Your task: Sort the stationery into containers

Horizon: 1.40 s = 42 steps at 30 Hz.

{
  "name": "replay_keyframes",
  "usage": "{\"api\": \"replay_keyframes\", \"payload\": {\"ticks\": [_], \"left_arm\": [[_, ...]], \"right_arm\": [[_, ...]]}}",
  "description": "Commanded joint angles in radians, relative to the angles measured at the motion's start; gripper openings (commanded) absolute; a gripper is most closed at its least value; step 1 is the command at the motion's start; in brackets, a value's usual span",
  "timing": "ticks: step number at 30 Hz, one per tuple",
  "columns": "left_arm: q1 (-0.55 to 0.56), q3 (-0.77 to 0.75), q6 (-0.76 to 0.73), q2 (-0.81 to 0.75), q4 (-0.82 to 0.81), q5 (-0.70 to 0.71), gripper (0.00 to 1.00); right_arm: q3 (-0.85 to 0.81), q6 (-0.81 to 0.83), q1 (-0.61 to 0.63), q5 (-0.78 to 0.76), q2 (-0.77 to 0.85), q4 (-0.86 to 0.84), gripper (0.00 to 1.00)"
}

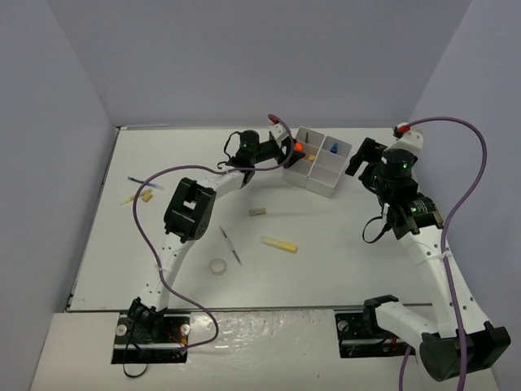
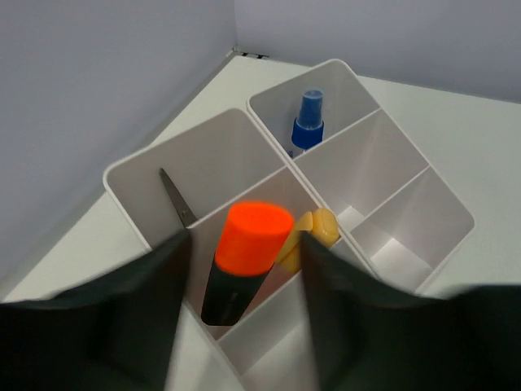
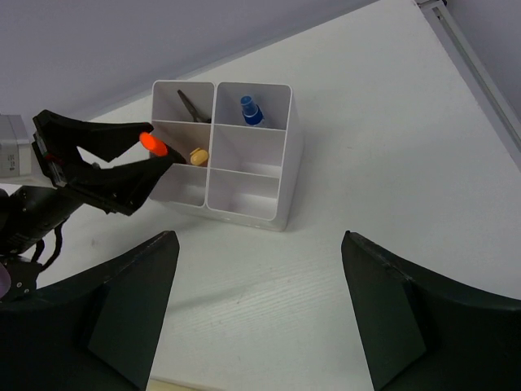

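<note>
The white container [image 2: 192, 149] has several compartments. A black marker with an orange cap [image 2: 251, 237] stands tilted in one of them, beside a small yellow piece [image 2: 320, 226]. My left gripper [image 2: 244, 248] hovers over it, open, with gaps between both fingers and the marker. A blue-capped bottle [image 2: 308, 122] stands in the far compartment. On the table lie a small grey block [image 1: 257, 211], a yellow bar [image 1: 278, 243], a thin grey stick [image 1: 230, 244] and a clear tape ring [image 1: 217, 265]. My right gripper [image 3: 256, 301] is open and empty over bare table, right of the container [image 3: 281, 183].
Scissors [image 2: 176, 196] lean in the container's back-left compartment. A blue pen [image 1: 145, 181] and small yellow pieces [image 1: 138, 196] lie near the table's left edge. Grey walls close in on three sides. A purple cable [image 1: 142, 220] loops along the left arm.
</note>
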<state>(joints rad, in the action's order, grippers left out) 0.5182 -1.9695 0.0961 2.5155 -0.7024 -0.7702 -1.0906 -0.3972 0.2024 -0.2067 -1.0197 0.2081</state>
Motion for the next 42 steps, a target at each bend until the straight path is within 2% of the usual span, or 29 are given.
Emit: {"api": "replay_keyframes", "payload": {"ticks": [1, 3, 4, 8, 9, 11, 12, 14, 15, 16, 18, 21, 24, 28, 32, 37, 42], "left_arm": [[0.009, 0.014, -0.041, -0.139, -0.076, -0.043, 0.77], [0.009, 0.053, -0.058, -0.203, -0.045, -0.028, 0.9], [0.009, 0.072, -0.068, -0.235, -0.026, -0.012, 0.93], [-0.007, 0.136, -0.094, -0.395, 0.122, 0.064, 0.97], [-0.014, 0.146, -0.095, -0.433, 0.162, 0.079, 0.97], [-0.032, 0.168, -0.134, -0.551, 0.279, 0.155, 0.97], [-0.04, 0.166, -0.15, -0.576, 0.371, 0.181, 0.97], [-0.052, 0.141, -0.218, -0.69, 0.659, 0.268, 0.97], [-0.055, 0.14, -0.224, -0.696, 0.678, 0.274, 0.97], [-0.06, 0.135, -0.277, -0.749, 0.839, 0.323, 0.97], [-0.093, 0.169, -0.326, -0.842, 1.016, 0.383, 0.97], [-0.165, 0.227, -0.332, -0.957, 1.181, 0.378, 0.97], [-0.265, 0.304, -0.322, -1.041, 1.293, 0.398, 0.97], [-0.358, 0.434, -0.372, -1.143, 1.369, 0.501, 0.97], [-0.421, 0.568, -0.389, -1.231, 1.359, 0.542, 0.97], [-0.486, 0.677, -0.383, -1.295, 1.286, 0.543, 0.97], [-0.529, 0.713, -0.37, -1.279, 1.231, 0.532, 0.97]], "right_arm": [[-0.062, -0.05, -0.003, -0.051, -0.038, 0.04, 0.79], [-0.089, -0.068, -0.003, -0.03, -0.072, 0.096, 0.8], [-0.089, -0.062, -0.002, 0.013, -0.086, 0.101, 0.8], [-0.085, -0.001, 0.0, 0.292, -0.15, 0.119, 0.8], [-0.084, 0.011, 0.0, 0.303, -0.152, 0.123, 0.79], [-0.081, 0.033, 0.036, 0.421, -0.194, 0.127, 0.78], [-0.081, 0.048, 0.061, 0.426, -0.204, 0.129, 0.77], [-0.082, 0.089, 0.157, 0.401, -0.228, 0.131, 0.77], [-0.083, 0.12, 0.2, 0.394, -0.237, 0.131, 0.77], [-0.083, 0.167, 0.239, 0.392, -0.246, 0.131, 0.77], [-0.083, 0.251, 0.353, 0.416, -0.303, 0.137, 0.78], [-0.094, 0.34, 0.446, 0.484, -0.386, 0.175, 0.79], [-0.103, 0.393, 0.483, 0.448, -0.508, 0.21, 0.8], [-0.127, 0.485, 0.515, 0.406, -0.633, 0.243, 0.82], [-0.155, 0.551, 0.532, 0.296, -0.755, 0.276, 0.83], [-0.177, 0.572, 0.536, 0.329, -0.875, 0.271, 0.76], [-0.187, 0.561, 0.58, 0.319, -0.945, 0.27, 0.71]]}}
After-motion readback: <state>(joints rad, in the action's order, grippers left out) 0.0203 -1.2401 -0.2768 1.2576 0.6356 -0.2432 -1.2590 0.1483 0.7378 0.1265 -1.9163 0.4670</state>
